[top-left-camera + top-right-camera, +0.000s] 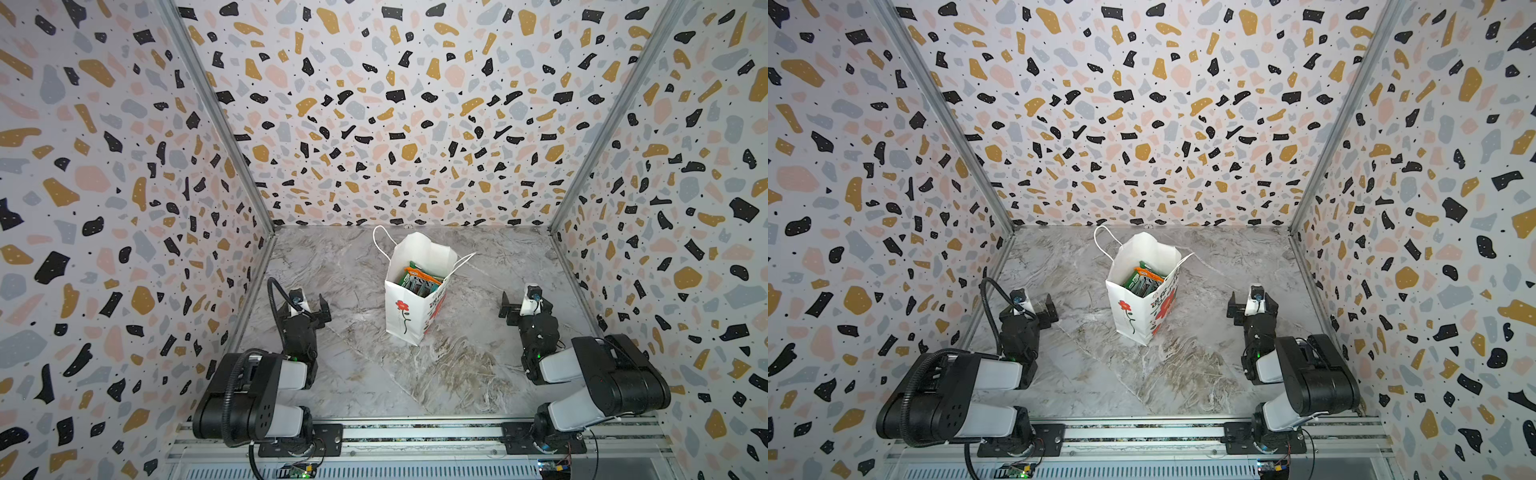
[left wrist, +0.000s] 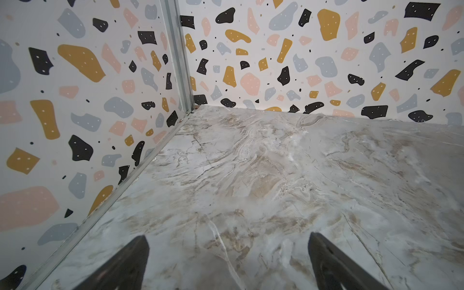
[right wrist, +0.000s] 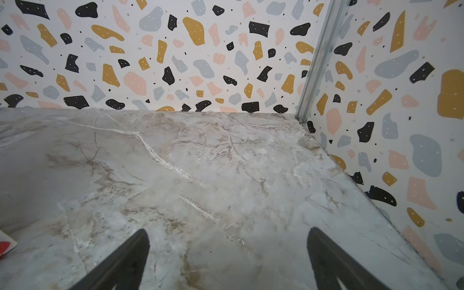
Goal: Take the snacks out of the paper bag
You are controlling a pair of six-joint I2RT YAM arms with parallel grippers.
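The white paper bag (image 1: pixel 409 309) (image 1: pixel 1133 309) stands upright and open-topped in the middle of the marble table, with a red flower print on its front. Inside its mouth lie the snacks (image 1: pixel 419 279) (image 1: pixel 1144 279), green and orange packets stacked together and partly hidden by the bag's walls. My left gripper (image 1: pixel 308 309) (image 1: pixel 1036 309) (image 2: pixel 228 237) hovers open and empty to the left of the bag. To the right of the bag my right gripper (image 1: pixel 528 307) (image 1: pixel 1253 307) (image 3: pixel 228 230) is also open and empty. One corner of the bag (image 3: pixel 7 242) shows in the right wrist view.
Terrazzo-patterned walls (image 1: pixel 124 208) (image 1: pixel 1433 208) close the table in on the left, back and right. An aluminium rail (image 1: pixel 415 434) with both arm bases runs along the front edge. White cord handles (image 1: pixel 380 243) stick out from the bag's top.
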